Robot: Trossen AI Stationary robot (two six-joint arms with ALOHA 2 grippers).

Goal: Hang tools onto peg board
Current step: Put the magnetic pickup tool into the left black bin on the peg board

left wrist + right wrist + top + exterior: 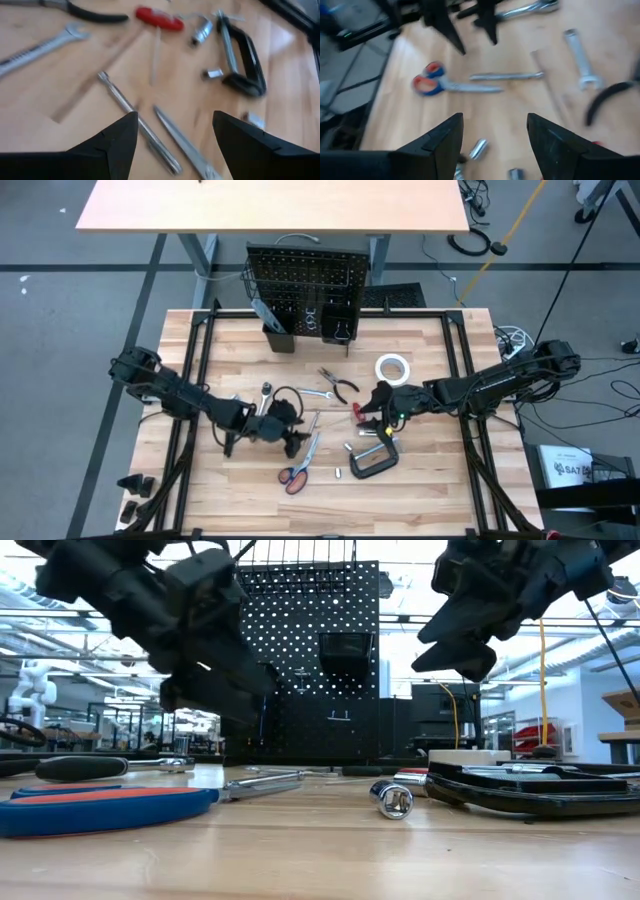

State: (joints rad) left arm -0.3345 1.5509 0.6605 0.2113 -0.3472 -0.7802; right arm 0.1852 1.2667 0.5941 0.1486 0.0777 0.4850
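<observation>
We are hovering the left claw [292, 442], spread and empty, over the worktop [200, 490] with the orange-handled scissors [297, 472] at its six o'clock, while the right claw [368, 412], also spread, is hanging above the red screwdriver [360, 414].

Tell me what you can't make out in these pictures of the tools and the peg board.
- Peg board: low view, the left gripper covers its left side.
- Items hanging on the peg board, high view: too small to name.
- Scissors: low view, handles cut off by the picture's edge.
- Red screwdriver: high view, mostly under the right gripper.
- C-clamp: left wrist view, blurred.
</observation>
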